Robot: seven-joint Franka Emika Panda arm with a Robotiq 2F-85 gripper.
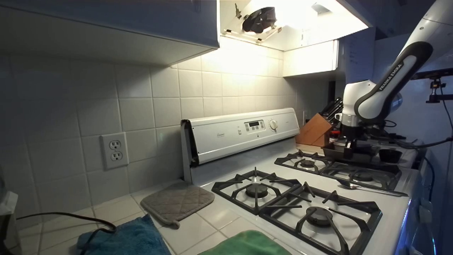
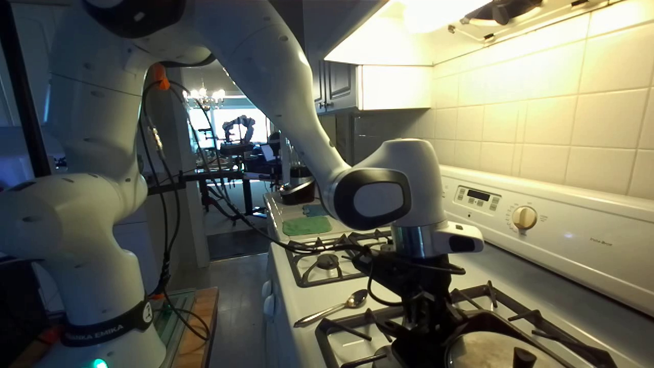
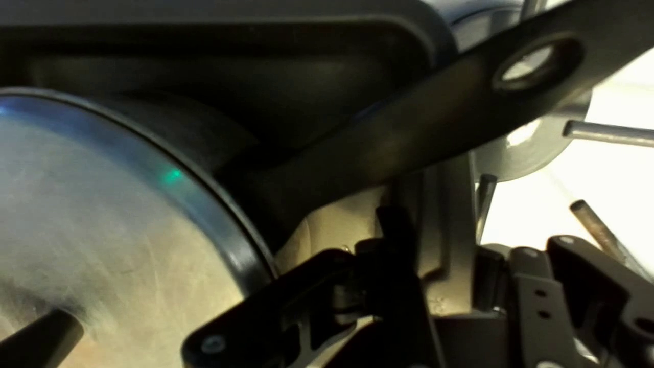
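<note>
In the wrist view my gripper (image 3: 445, 255) stands at the right end of a dark rectangular baking pan (image 3: 153, 11), its jaws shut. The pan's rim shows between its fingers. One side overlaps the inner wall and the other lies along the outer edge. Inside the pan sits a saucepan with a metal lid (image 3: 153, 230) and black knob (image 3: 43, 337). Its dark handle (image 3: 424, 122), holed at the end, reaches over the pan's rim. In an exterior view the gripper (image 1: 348, 150) points down against the pan's near wall (image 1: 334, 153). The fingertips are poorly lit.
A metal spoon (image 2: 353, 300) lies on the white stove top between the burner grates (image 1: 320, 216). Behind the pan stands a knife block (image 1: 313, 131); a small dark bowl (image 1: 390, 155) is beside it. A grey pot holder (image 1: 178, 202) and green cloth (image 1: 247, 244) lie on the counter.
</note>
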